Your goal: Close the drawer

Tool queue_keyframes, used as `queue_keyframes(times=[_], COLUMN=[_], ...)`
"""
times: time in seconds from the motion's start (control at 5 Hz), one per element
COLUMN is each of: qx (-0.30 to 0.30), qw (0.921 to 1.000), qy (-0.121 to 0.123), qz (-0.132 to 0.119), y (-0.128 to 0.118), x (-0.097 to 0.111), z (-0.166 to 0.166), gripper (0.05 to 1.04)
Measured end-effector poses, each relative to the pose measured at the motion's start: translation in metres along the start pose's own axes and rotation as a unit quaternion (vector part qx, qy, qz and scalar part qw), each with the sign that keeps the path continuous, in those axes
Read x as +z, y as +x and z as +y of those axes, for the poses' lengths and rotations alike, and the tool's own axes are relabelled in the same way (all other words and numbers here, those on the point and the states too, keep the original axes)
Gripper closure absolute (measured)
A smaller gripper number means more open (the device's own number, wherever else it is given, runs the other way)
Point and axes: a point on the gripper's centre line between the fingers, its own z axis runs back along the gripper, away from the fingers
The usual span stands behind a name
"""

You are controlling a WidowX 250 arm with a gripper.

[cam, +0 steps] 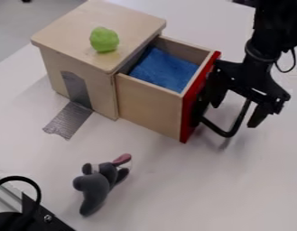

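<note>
Tape point(68, 120), silver: runs from the cabinet's side onto the table; likely an anchor, though a hard shove could still skid the box.

Plush toy point(97, 184), grey: on the table in front, apart from the drawer's path; leave alone.

Cabinet point(85, 83), pale wood: upright, green lump point(104, 39) on its top. Steady pressure is best, as a jolt might roll the lump.

Drawer point(147, 106), red-fronted: pulled well out of the cabinet's right side, blue cloth point(165, 70) inside. Step in hand: press it home, leftward and slightly up the view, along its own line. Push near the middle of the front; an off-centre push may skew and bind it.

Handle point(226, 134), black, curved: juts from the front; best not snagged.

Gripper point(235, 115): beside the front, at the handle, fingers spread, nothing clenched; whether it touches the front, cannot tell.
</note>
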Motion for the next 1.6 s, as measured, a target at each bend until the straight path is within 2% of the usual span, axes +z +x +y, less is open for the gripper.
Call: queue_keyframes(times=[0.2, 0.4, 0.6, 0.8, 1.0, 1.4, 1.6], qx=[0.011, 0.017, 0.020, 0.032, 0.062, 0.072, 0.073], qw=[0.9999, 0.9998, 0.9997, 0.9988, 0.9969, 0.9961, 0.9961], qy=[0.002, -0.001, 0.011, 0.028, 0.041, 0.049, 0.045], qz=[0.011, 0.008, 0.012, 0.025, 0.025, 0.017, 0.019], y=[0.000, 0.001, -0.002, -0.016, -0.027, -0.042, -0.043], x=[-0.020, -0.023, -0.024, -0.024, -0.021, -0.024, -0.025], z=[0.000, -0.001, 0.002, 0.022, 0.059, 0.096, 0.101], gripper=[0.140, 0.427, 0.720, 0.918, 0.962, 0.962, 0.962])
